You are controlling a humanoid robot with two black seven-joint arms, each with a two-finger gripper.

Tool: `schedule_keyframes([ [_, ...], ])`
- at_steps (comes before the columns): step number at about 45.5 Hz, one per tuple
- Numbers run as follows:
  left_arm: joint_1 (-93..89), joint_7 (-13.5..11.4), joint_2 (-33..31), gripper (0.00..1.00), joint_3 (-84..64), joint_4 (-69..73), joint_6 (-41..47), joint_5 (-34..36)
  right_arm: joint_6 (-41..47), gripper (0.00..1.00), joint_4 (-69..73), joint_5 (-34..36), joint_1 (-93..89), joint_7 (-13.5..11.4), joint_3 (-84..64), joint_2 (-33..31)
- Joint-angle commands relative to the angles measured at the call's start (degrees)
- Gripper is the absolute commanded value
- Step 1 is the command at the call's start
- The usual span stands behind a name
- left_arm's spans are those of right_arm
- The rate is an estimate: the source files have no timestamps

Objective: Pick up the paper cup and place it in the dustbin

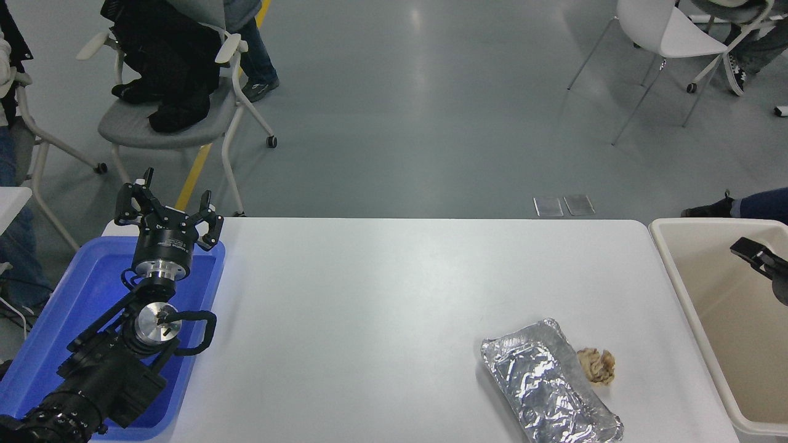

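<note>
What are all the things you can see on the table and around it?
White table: one, centre.
Foil tray: one, silver, table's near right.
Paper wad: one, brownish, touching or just beside the tray's right edge.
Dustbin: one, cream-beige, right; no cup shows inside.
Blue tray: one, left.
Chairs: grey, white, far floor.
People: legs and shoes at the edges.
Left tool: black, open, over the blue tray.
Right tool: black, over the dustbin.
</note>
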Motion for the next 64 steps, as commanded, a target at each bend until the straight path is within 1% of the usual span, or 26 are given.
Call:
schedule_keyframes([
  [1, 0.0, 0.0, 0.0, 0.99, 0.0, 0.0, -0.01, 0.0, 4.05, 1.0, 13.76, -4.25, 18.57, -0.31, -6.23, -6.07],
  [7, 0.0, 0.0, 0.0, 0.99, 0.0, 0.0, 0.08, 0.0, 3.44, 1.0, 28.8, -6.72, 32.37, -0.31, -16.15, -8.72],
  [15, 0.0, 0.0, 0.0, 0.99, 0.0, 0.0, -0.01, 0.0, 3.17, 1.0, 44.71, -6.81, 48.9, -0.31, -30.57, -7.67],
  [25, 0.0, 0.0, 0.0, 0.99, 0.0, 0.0, -0.01, 0.0, 3.35, 1.0, 64.4, -6.9, 65.51, -0.23, -41.48, -1.34],
  [35, 0.0, 0.0, 0.0, 0.99, 0.0, 0.0, 0.08, 0.0, 3.96, 1.0, 81.19, -6.81, 76.33, -0.23, -42.36, 6.3],
  [40, 0.0, 0.0, 0.0, 0.99, 0.0, 0.0, 0.08, 0.0, 5.8, 1.0, 85.33, -6.02, 80.37, -0.23, -42.54, 11.58],
  [41, 0.0, 0.0, 0.0, 0.99, 0.0, 0.0, 0.08, 0.0, 8.42, 1.0, 85.94, -5.58, 81.69, -0.14, -42.71, 13.41],
  [44, 0.0, 0.0, 0.0, 0.99, 0.0, 0.0, 0.08, 0.0, 13.79, 1.0, 86.47, -4.09, 83.89, -0.14, -42.98, 16.06],
  [47, 0.0, 0.0, 0.0, 0.99, 0.0, 0.0, -0.01, 0.0, 17.14, 1.0, 86.56, -2.25, 85.82, -0.23, -43.24, 17.64],
  [54, 0.0, 0.0, 0.0, 0.99, 0.0, 0.0, 0.08, 0.0, 22.59, 1.0, 88.49, 2.06, 88.11, -0.05, -45.08, 20.2],
  [60, 0.0, 0.0, 0.0, 0.99, 0.0, 0.0, 0.08, 0.0, 23.74, 1.0, 93.32, 4.7, 91.71, -0.05, -48.33, 20.29],
  [64, 0.0, 0.0, 0.0, 0.99, 0.0, 0.0, 0.08, 0.0, 25.4, 1.0, 95.17, 4.88, 94.0, 0.04, -50.27, 20.2],
])
